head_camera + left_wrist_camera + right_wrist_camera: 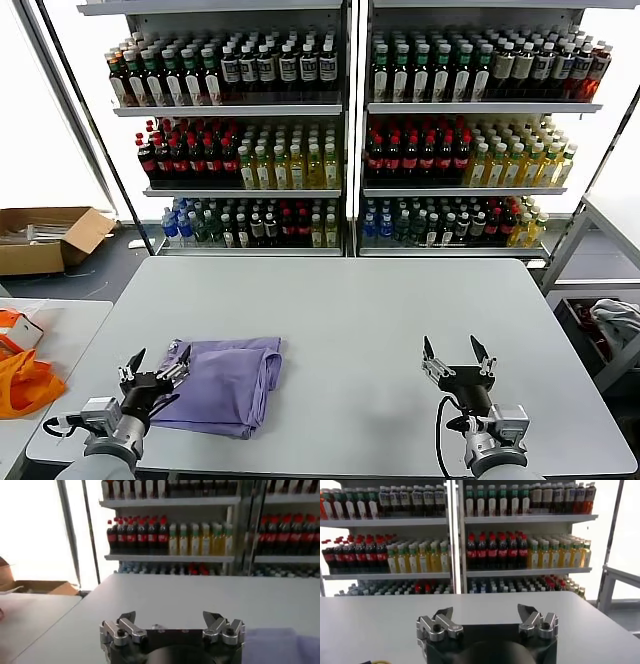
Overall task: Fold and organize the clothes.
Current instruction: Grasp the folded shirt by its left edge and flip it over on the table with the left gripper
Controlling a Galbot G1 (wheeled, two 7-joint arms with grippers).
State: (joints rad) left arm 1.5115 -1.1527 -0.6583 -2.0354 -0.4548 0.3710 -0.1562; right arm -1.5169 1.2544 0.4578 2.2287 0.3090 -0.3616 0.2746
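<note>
Lying on the grey table, near its front left side, is the purple T-shirt, already folded into a soft square. The left gripper is raised above the table at the shirt's left edge with its fingers spread wide and nothing held. It looks just beside the cloth, not touching it. The right gripper waits well apart, over bare table on the right, fingers also spread and holding nothing.

The fold looks nearly done. A good next move would be to pinch the shirt gently at its edge, not in the middle, so the layers stay together. Soft cloth can slip or bunch up if it is pulled fast, so slow is best.

An orange bag lies on a side table to the left, near the left arm. Shelves of bottles stand far behind. A cardboard box sits on the floor. None of it blocks the shirt.
</note>
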